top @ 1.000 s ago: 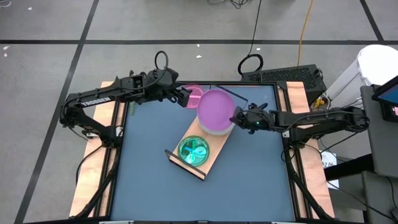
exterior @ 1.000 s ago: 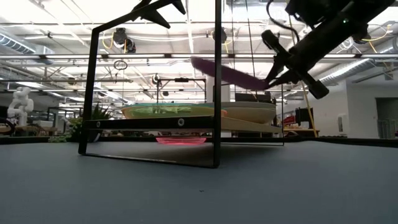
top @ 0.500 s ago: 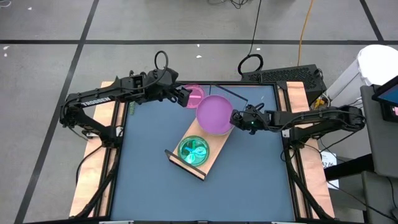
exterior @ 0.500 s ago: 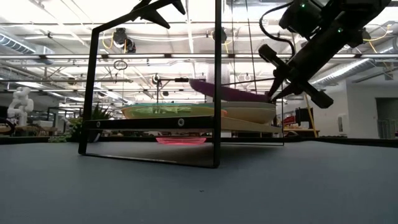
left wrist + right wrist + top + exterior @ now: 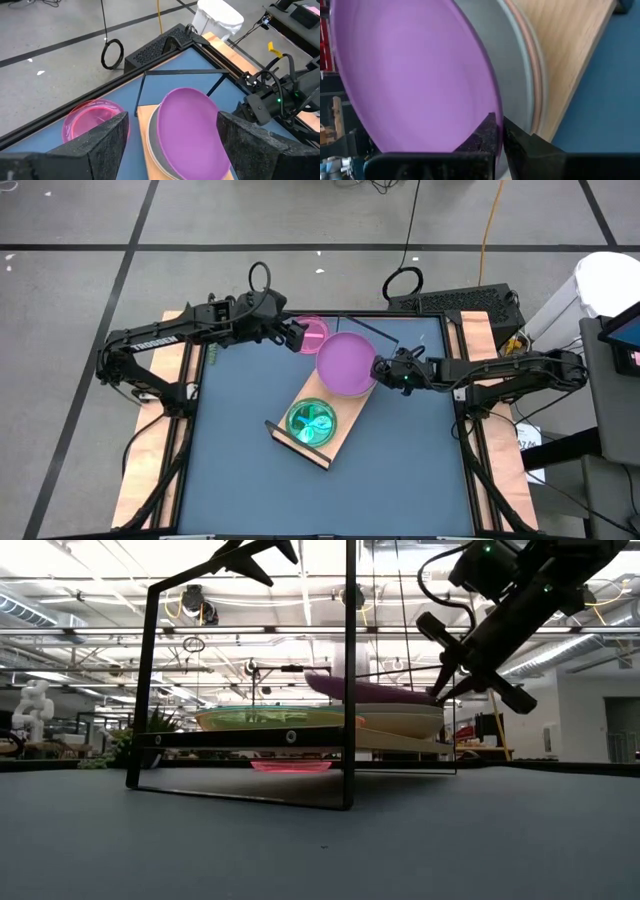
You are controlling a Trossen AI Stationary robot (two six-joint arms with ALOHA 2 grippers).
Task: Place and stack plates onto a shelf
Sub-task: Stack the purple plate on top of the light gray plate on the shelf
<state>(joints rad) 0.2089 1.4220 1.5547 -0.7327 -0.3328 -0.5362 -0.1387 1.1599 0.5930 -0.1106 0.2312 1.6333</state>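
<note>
My right gripper point(image 5: 501, 127) is shut on the purple plate point(image 5: 347, 363), which lies slightly tilted on top of the stack of large plates point(image 5: 400, 720) on the far end of the wooden shelf point(image 5: 345, 425). A pale plate point(image 5: 515, 60) and a salmon rim point(image 5: 536, 65) show beneath it. The green plate point(image 5: 312, 421) sits on the shelf's near end, with an orange rim point(image 5: 350, 722) under it. My left gripper point(image 5: 297, 335) hangs open above the translucent pink plate point(image 5: 92, 117), which lies flat on the table by the shelf's far end. No blue plate shows. My right gripper pinches the purple plate's rim point(image 5: 487, 112) on the side toward the table's right, one finger point(image 5: 487, 132) above it and one point(image 5: 520, 137) below. It comes from the right, slanting down. The plate's underside rests on the pale plate; its far-left rim point(image 5: 310, 675) stands a little higher.
The shelf lies diagonally on the blue table top point(image 5: 240, 480), and its black end frame point(image 5: 250, 670) stands near the low camera. Bare blue surface lies left, right and near of the shelf. Cables and a white bin point(image 5: 220, 15) lie beyond the far edge.
My right gripper has moved down and a little toward the table's left. It brought the purple plate from a raised, steeply tilted pose down to nearly level on the stack of large plates. The gripper has stayed shut on the rim.
</note>
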